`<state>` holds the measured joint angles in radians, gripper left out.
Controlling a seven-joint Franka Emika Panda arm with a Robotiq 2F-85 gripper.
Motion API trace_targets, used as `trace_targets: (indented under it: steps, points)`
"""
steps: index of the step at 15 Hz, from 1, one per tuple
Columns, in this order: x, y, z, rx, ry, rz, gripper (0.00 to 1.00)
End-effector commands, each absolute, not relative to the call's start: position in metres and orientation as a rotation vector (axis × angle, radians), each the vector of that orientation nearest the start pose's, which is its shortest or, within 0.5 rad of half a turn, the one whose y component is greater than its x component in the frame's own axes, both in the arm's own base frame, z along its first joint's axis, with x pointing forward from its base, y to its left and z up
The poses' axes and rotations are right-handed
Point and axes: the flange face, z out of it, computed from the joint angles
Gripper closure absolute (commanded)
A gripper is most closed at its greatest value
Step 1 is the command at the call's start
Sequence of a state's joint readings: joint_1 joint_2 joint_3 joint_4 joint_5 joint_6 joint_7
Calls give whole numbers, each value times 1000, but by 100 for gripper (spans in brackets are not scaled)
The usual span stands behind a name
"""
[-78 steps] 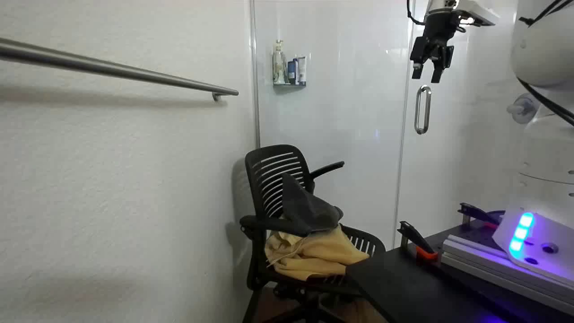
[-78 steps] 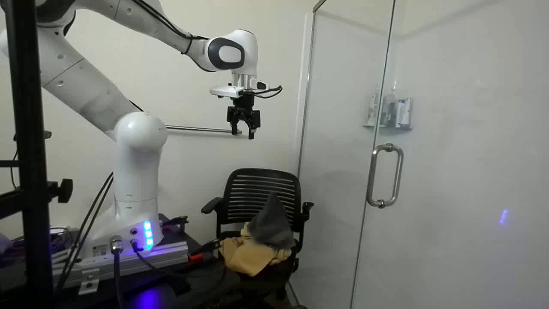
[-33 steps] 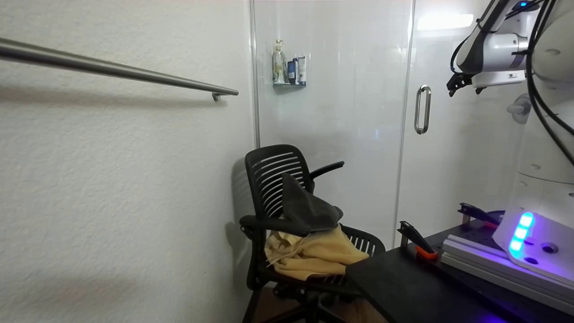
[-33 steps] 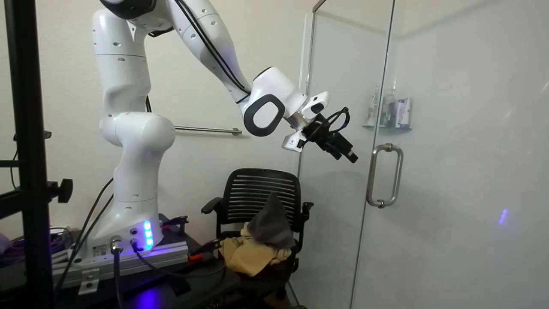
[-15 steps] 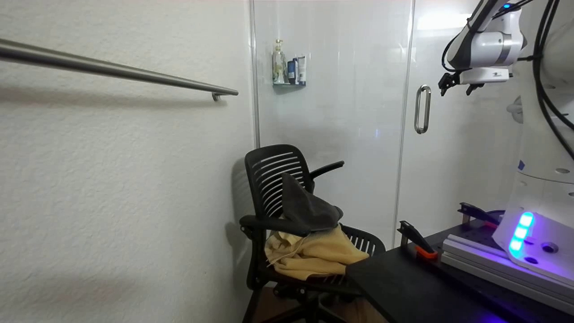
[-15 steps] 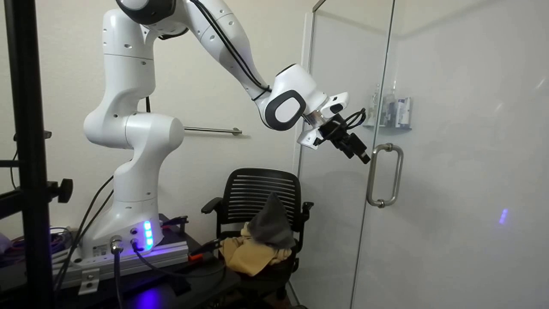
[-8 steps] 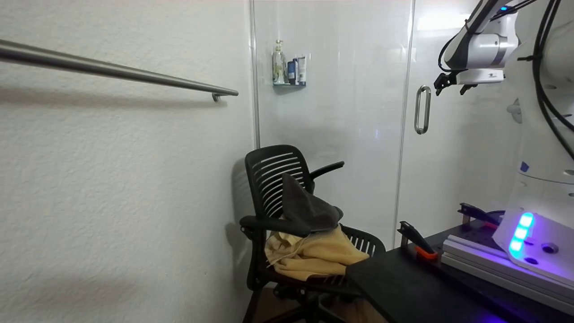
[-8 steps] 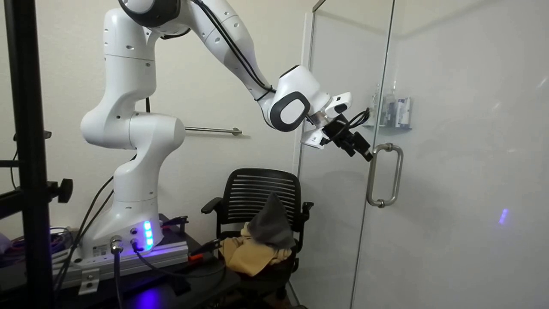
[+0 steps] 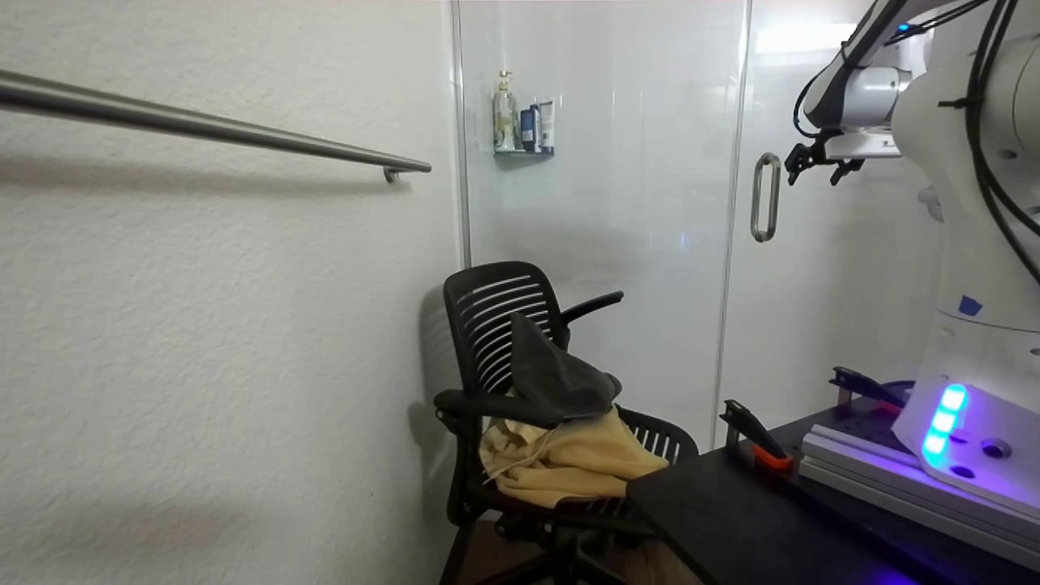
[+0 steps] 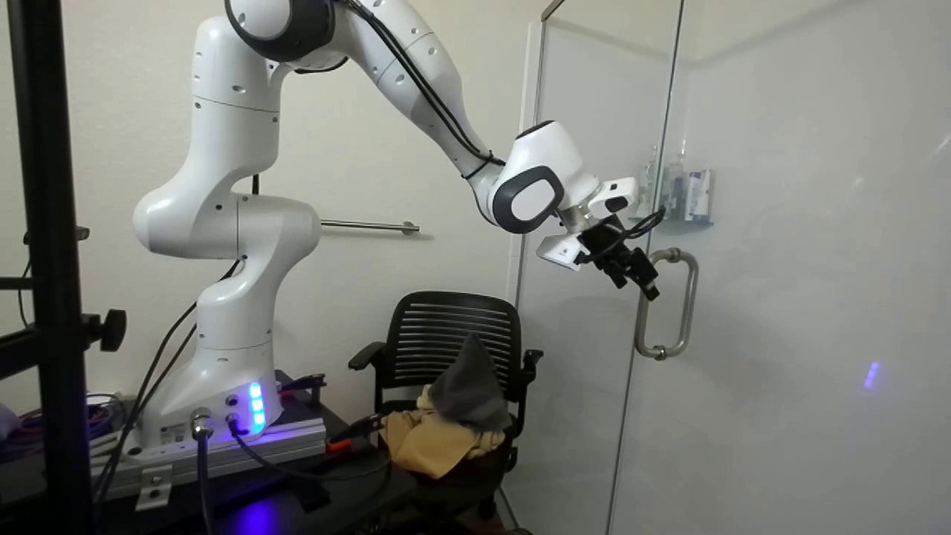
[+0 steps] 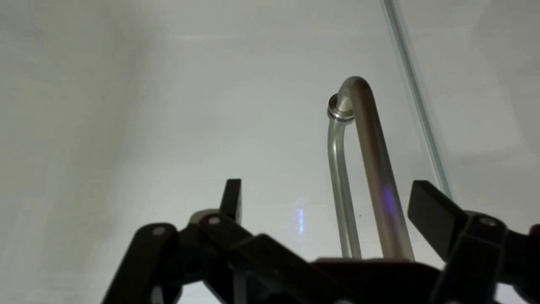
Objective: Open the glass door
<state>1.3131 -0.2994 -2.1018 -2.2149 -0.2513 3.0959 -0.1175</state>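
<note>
Pincer (image 11: 327, 200) spread and empty, the handle (image 11: 377, 169) showing between its fingers (image 11: 436, 217). The glass door (image 9: 812, 325), seemingly closed, stands beyond the edge of the black surface (image 9: 731, 520). Likely step: lining up; next, advance around the handle, clench, pull.

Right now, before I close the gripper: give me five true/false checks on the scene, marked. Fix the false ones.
1. The Robotiq gripper is open. True.
2. The glass door is swung wide open. False: the glass door looks closed, its edge lined up with the neighbouring glass panel.
3. In the wrist view, the metal loop handle appears between the fingers. True.
4. Nothing lies on the black office chair. False: a dark grey cloth lies on top of a yellow cloth on the chair.
5. A pump bottle stands on the small shelf. True.
</note>
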Motion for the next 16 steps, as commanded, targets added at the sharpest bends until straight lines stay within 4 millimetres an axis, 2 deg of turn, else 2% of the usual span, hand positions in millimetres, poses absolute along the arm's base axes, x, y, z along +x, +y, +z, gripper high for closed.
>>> trace_targets:
  steps: [1,2,3,5,9,16]
  points:
    - [447,-435,382,-2959,716,-1115,0]
    - [455,-431,385,-2942,671,-1115,0]
    - [440,-427,384,-2961,756,-1130,0]
    - [452,-427,383,-2933,712,-1129,0]
    - [455,-429,379,-2919,713,-1187,0]
    - [490,-428,365,-2917,738,-1260,0]
